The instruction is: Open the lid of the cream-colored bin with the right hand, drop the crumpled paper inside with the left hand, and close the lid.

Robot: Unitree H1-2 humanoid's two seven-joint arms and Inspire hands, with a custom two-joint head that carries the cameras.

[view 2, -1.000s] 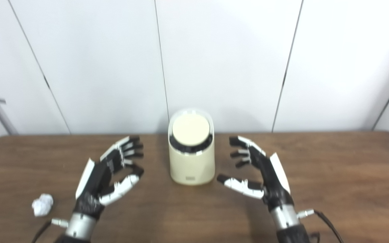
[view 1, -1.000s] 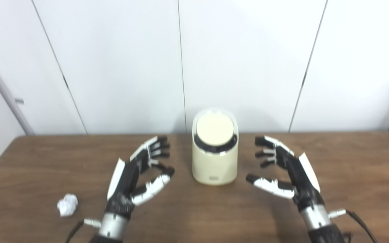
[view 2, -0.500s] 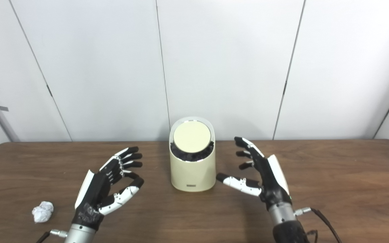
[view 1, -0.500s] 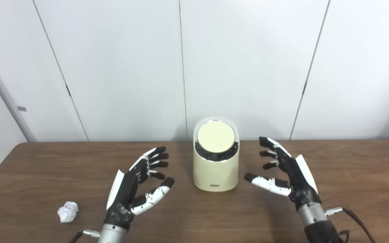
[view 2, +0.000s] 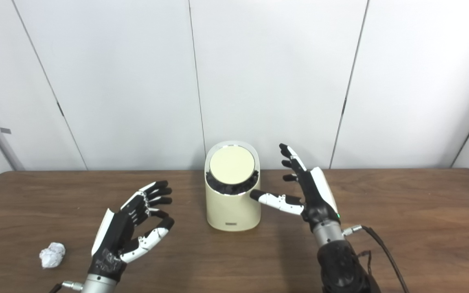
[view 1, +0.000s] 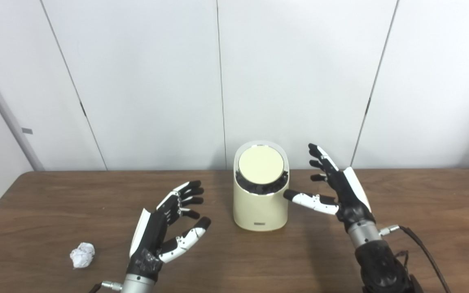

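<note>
The cream-colored bin (view 1: 260, 203) stands upright on the table near its far edge, its round lid (view 1: 260, 165) closed and tilted toward me. My right hand (view 1: 334, 187) is open, raised just right of the bin, its thumb reaching toward the bin's right side near the rim. My left hand (view 1: 165, 228) is open and empty, palm facing right, hovering left of the bin. The white crumpled paper (view 1: 82, 255) lies on the table at the front left, left of my left hand; it also shows in the right eye view (view 2: 52, 254).
The brown wooden table (view 1: 421, 211) spans the view, with white wall panels right behind it. A black cable (view 1: 421, 248) runs from my right wrist toward the front right.
My right hand has risen and moved left toward the top of the bin. My left hand has drawn back a little toward me. The camera tilted up between the earliest frames and now.
</note>
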